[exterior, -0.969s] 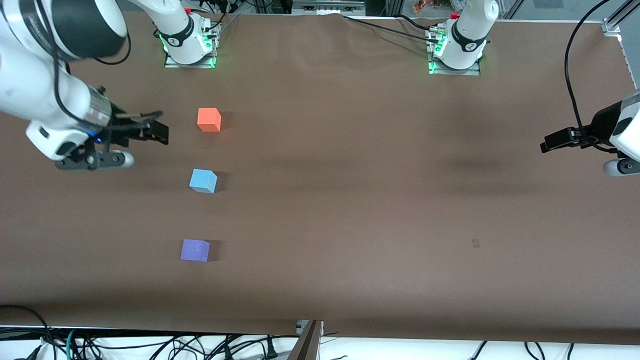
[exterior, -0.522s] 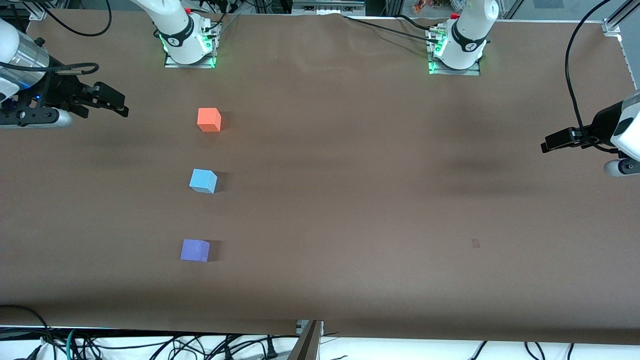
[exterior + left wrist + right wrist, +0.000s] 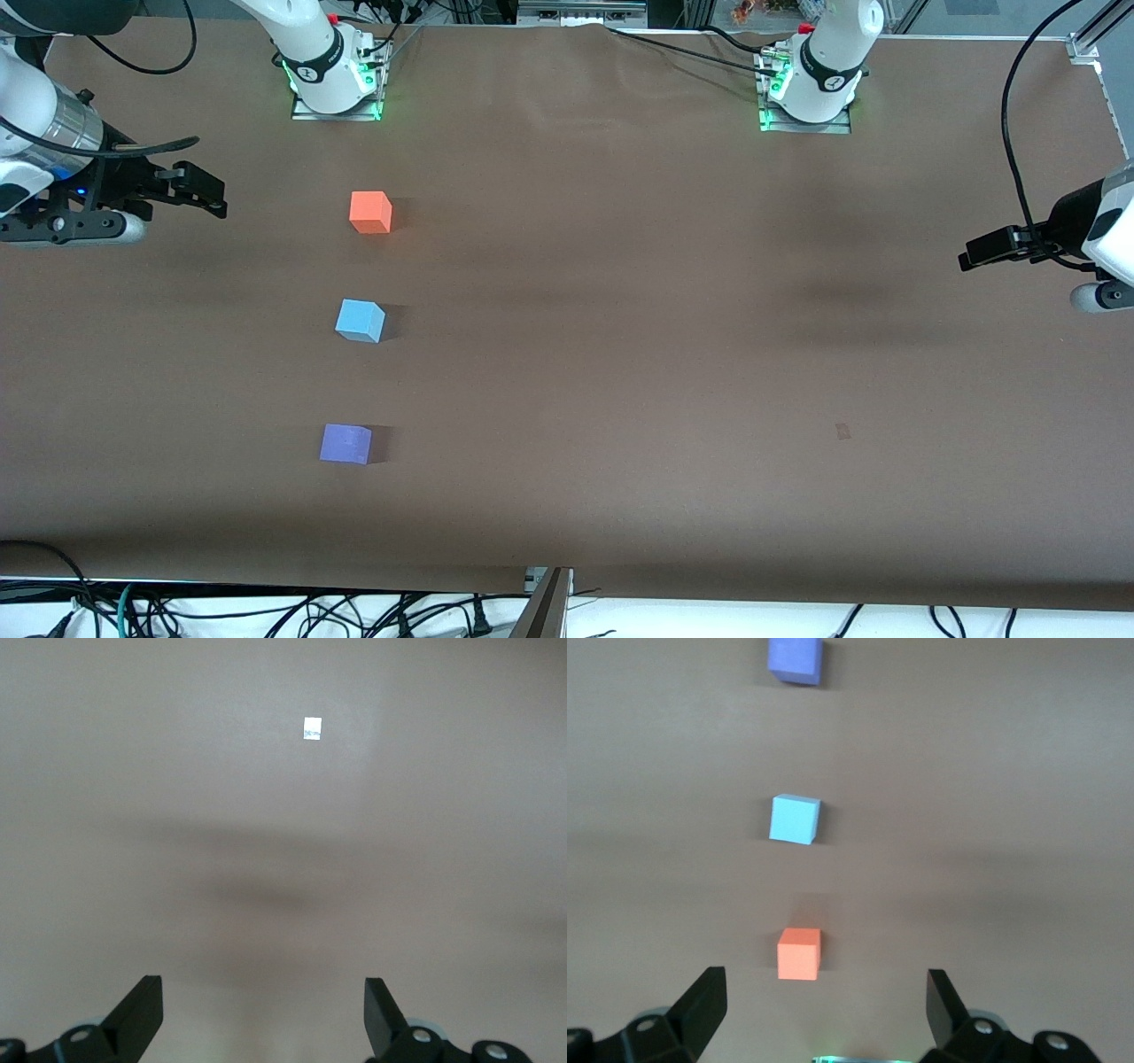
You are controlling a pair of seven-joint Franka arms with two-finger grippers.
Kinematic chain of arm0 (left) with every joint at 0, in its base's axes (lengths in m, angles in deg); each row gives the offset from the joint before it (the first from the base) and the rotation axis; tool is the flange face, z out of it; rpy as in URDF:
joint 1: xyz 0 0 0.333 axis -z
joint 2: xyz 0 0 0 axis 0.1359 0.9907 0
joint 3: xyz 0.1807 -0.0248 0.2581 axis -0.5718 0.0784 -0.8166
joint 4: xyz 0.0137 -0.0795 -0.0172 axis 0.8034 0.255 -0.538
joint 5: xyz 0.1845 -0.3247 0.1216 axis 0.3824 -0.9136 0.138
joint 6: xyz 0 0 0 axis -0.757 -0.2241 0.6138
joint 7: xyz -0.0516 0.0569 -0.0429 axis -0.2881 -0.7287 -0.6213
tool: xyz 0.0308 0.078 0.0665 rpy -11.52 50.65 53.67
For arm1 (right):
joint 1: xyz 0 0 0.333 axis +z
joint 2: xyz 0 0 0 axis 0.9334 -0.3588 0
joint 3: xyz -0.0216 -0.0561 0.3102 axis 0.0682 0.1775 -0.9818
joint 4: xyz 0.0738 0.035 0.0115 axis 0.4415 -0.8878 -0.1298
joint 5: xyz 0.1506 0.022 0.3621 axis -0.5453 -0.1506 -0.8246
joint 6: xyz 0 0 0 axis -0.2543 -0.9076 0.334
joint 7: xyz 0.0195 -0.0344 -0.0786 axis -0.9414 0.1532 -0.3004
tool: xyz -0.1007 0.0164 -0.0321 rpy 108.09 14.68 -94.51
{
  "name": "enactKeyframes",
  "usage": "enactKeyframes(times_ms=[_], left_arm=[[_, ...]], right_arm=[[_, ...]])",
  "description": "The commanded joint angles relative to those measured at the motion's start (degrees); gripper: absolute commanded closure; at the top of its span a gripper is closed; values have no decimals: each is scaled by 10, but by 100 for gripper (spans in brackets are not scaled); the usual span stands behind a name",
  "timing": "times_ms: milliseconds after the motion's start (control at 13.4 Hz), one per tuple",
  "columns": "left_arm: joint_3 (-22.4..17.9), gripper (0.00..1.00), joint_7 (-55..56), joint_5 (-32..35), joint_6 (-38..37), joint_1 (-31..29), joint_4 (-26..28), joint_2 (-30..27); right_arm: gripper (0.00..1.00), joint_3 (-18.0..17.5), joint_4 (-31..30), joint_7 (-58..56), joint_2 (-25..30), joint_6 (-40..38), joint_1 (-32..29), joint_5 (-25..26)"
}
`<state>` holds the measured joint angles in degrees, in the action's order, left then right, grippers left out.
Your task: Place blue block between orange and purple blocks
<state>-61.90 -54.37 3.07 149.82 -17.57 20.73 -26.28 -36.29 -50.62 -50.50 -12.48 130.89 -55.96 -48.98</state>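
Note:
Three cubes stand in a spaced row on the brown table. The orange block (image 3: 370, 213) (image 3: 799, 953) is farthest from the front camera. The blue block (image 3: 360, 320) (image 3: 795, 819) stands in the middle. The purple block (image 3: 345, 443) (image 3: 795, 659) is nearest. My right gripper (image 3: 205, 190) (image 3: 824, 979) hangs open and empty over bare table beside the orange block, toward the right arm's end. My left gripper (image 3: 974, 251) (image 3: 262, 983) waits open and empty over the left arm's end of the table.
The two arm bases (image 3: 335, 80) (image 3: 811, 89) stand along the table's back edge. A small pale tag (image 3: 842, 431) (image 3: 312, 728) lies flat on the cloth toward the left arm's end. Cables (image 3: 266, 611) run under the edge nearest the front camera.
My right arm has drawn back from beside the blocks toward its own end of the table, with the gripper still open. The blocks and the left arm have not moved.

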Motion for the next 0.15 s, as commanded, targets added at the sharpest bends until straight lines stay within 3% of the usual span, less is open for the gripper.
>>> enactKeyframes(times_ms=[0,75], left_arm=[[3,0,-10,6,-10,-3,-17,10],[3,0,-10,6,-10,-3,-18,10]], right_arm=[[1,-3,16,-2,-1,-10,0,14],[1,-3,16,-3,-1,-11,0,14]])
